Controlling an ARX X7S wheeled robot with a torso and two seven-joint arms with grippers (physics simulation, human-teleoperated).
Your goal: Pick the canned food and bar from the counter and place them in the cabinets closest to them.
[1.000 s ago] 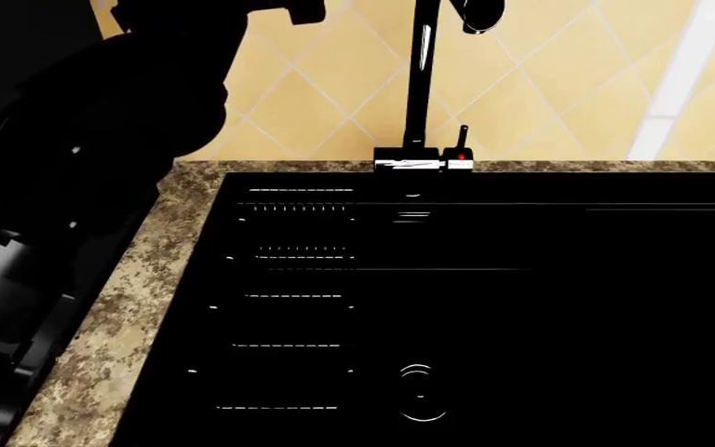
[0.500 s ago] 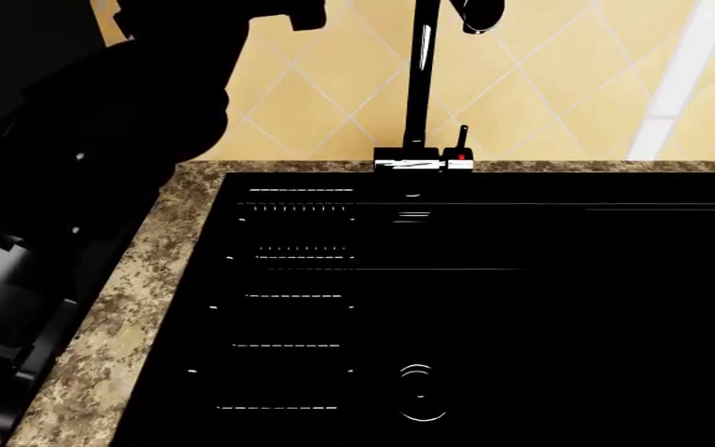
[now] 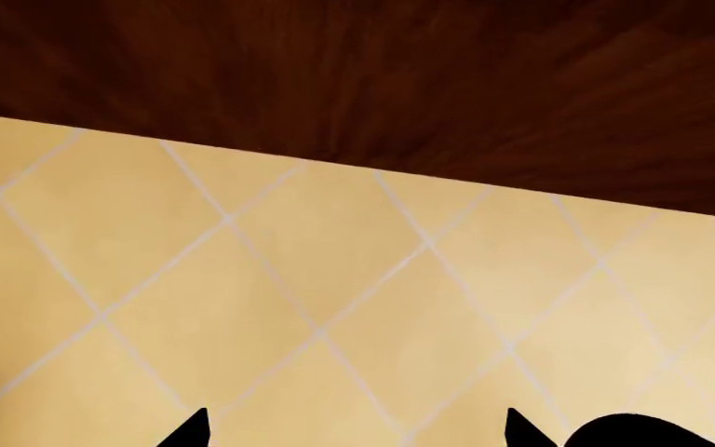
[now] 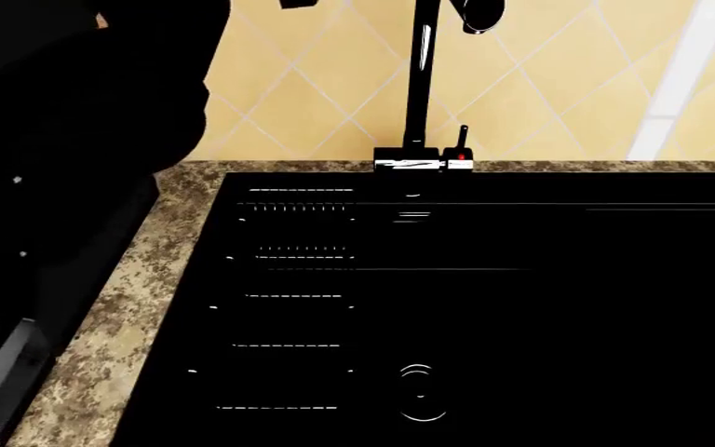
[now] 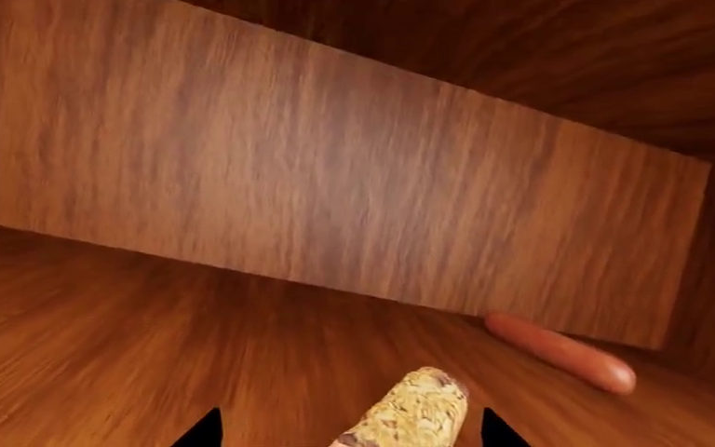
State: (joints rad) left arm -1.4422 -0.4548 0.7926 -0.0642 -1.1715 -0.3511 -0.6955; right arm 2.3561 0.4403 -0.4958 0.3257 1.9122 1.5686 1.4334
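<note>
The bar (image 5: 416, 410), tan and grainy, lies on the wooden floor inside a cabinet (image 5: 332, 186). My right gripper (image 5: 351, 430) is open around its near end, with a gap between each black fingertip and the bar. My left gripper (image 3: 357, 430) is open and empty, facing the yellow tiled wall (image 3: 308, 298) just below the dark wood underside of a cabinet (image 3: 395, 84). In the head view my left arm (image 4: 72, 140) is a dark mass rising over the speckled counter (image 4: 109, 317). The canned food is out of view.
An orange-pink sausage-shaped item (image 5: 562, 352) lies deeper in the cabinet against its back wall. In the head view a black sink (image 4: 457, 298) fills the counter, with a tall black faucet (image 4: 423, 84) behind it.
My left arm has risen in the head view, and its upper part has almost left the top edge. The sink and faucet have not moved.
</note>
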